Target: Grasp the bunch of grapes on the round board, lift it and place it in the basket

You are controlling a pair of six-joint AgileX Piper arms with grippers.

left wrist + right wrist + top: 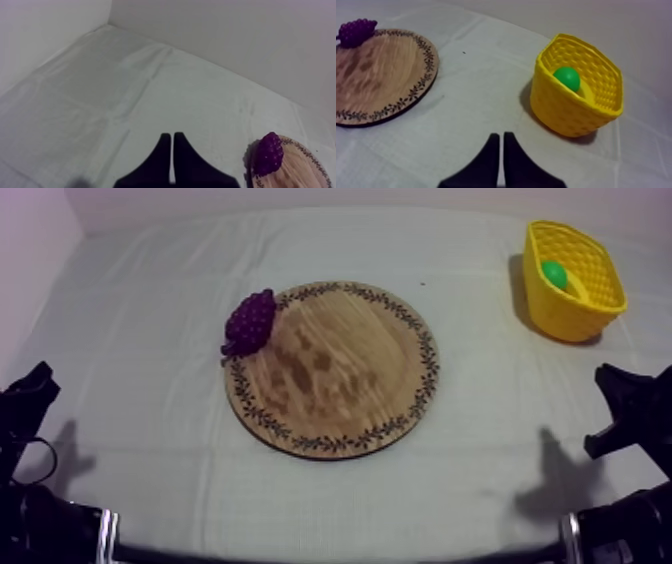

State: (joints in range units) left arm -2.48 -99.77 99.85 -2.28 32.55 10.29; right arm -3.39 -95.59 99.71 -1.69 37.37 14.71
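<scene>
- Looks like a robot lab bench: table (pixel 150 488) under a plain cloth (pixel 480 278), bare pale walls (pixel 225 30).
- Staged props: board (pixel 340 378), basket (pixel 590 303), toy grapes (pixel 250 320).

Illumination subdued and even, with a faint violet cast over the table (pixel 140 318). Shadows are soft-edged. The yellow basket (pixel 578 316) throws one to its left. The bunch of grapes (pixel 269 152) darkens the cloth just beside it. The left arm (pixel 25 413) and right arm (pixel 630 413) cast faint grey patches inboard.
</scene>
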